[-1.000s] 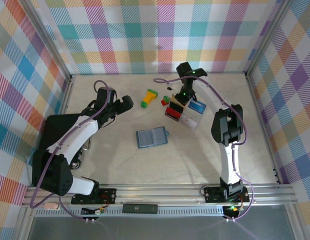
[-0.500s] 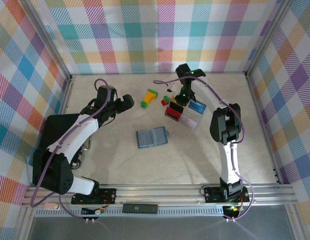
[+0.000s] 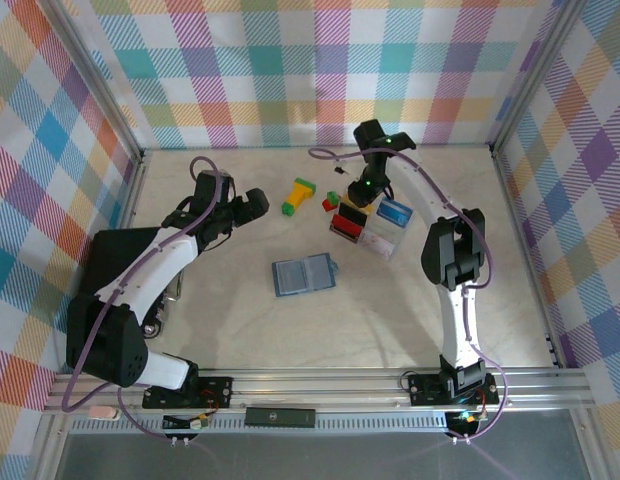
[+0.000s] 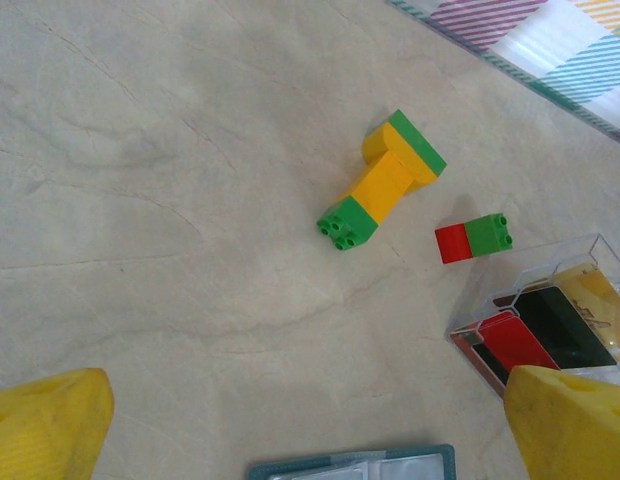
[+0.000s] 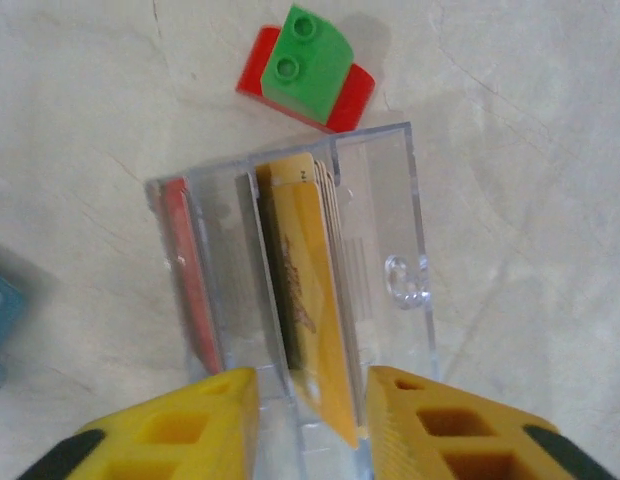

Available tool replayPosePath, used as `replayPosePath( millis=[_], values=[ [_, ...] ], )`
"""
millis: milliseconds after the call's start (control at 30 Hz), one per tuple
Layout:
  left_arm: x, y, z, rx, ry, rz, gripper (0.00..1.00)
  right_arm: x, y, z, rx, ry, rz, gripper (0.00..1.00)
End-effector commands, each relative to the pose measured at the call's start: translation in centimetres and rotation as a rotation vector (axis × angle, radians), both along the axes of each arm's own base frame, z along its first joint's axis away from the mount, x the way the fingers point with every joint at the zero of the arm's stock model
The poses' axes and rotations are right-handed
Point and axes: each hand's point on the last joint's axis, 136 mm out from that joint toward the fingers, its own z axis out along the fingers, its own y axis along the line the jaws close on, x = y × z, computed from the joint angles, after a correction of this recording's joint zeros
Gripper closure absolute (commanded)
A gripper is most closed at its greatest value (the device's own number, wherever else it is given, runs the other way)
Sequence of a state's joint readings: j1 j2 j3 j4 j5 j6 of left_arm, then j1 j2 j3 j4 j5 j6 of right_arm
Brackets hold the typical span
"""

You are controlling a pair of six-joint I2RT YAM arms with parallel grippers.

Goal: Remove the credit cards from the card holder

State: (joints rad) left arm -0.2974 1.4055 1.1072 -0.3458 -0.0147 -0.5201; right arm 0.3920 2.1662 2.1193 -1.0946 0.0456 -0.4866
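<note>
Right claw (image 5: 310, 388) stands parted astride the yellow-and-black plastic card (image 5: 312, 270), upright in the clear compartment box (image 5: 388, 200), likely so it rests slotted; the flat slate-blue card holder (image 3: 303, 274) lies on the worktop (image 3: 390, 320), well apart; left claw (image 4: 310, 430) gapes idle.

Left arm (image 3: 155, 265) bent, reaching forward, jaws wide apart. Right arm (image 3: 455, 320) stretched far, jaws part-parted, pointing down.

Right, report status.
Left gripper open, over table. Right gripper open astride yellow card in clear box. Holder flat mid-table, no gripper on it. Red-green block beside box, not blocking.
</note>
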Motion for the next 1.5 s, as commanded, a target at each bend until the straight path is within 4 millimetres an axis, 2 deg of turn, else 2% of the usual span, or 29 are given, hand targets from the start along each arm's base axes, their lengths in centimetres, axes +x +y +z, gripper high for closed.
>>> replayPosePath(
  millis=[0,167,300,400,500,567,767,933,1067,1200,1467],
  values=[
    [-0.9,1.7,0.5,0.002,-0.009,0.056,0.0,-1.5,0.9,5.1,0.168,-0.034,-0.153,0.56],
    [-2.1,3.2,0.1,-0.009,0.021,0.114,0.0,-4.5,3.1,7.2,0.318,-0.05,-0.288,0.44],
    [-3.0,3.7,0.4,-0.041,0.036,0.122,0.0,-7.1,3.8,7.3,0.396,0.019,-0.412,0.34],
    [-3.6,4.1,0.6,-0.049,0.032,0.132,0.0,-9.2,4.7,6.0,0.427,0.1,-0.492,0.29],
    [-4.1,4.7,0.4,-0.044,0.036,0.144,0.0,-11.4,6.5,4.3,0.449,0.153,-0.537,0.26],
    [-4.3,5.2,0.1,-0.038,0.04,0.152,0.0,-12.8,8.1,2.9,0.451,0.19,-0.552,0.26],
    [-4.7,6.1,-1.7,-0.036,0.081,0.164,0.0,-15.3,12.7,-0.8,0.399,0.266,-0.569,0.28],
    [-5.0,7.1,-2.4,-0.034,0.098,0.18,0.0,-16.2,15.7,-3.3,0.323,0.297,-0.543,0.31],
    [-5.3,7.7,-3.0,-0.028,0.112,0.196,0.0,-16.3,17.1,-5.3,0.266,0.308,-0.521,0.33],
    [-5.8,8.0,-3.6,-0.03,0.116,0.219,0.0,-15.9,17.3,-7.2,0.194,0.301,-0.522,0.34],
    [-6.3,7.9,-3.8,-0.036,0.093,0.2,0.0,-15.9,17.3,-9.6,0.12,0.33,-0.542,0.33]
  ],
)
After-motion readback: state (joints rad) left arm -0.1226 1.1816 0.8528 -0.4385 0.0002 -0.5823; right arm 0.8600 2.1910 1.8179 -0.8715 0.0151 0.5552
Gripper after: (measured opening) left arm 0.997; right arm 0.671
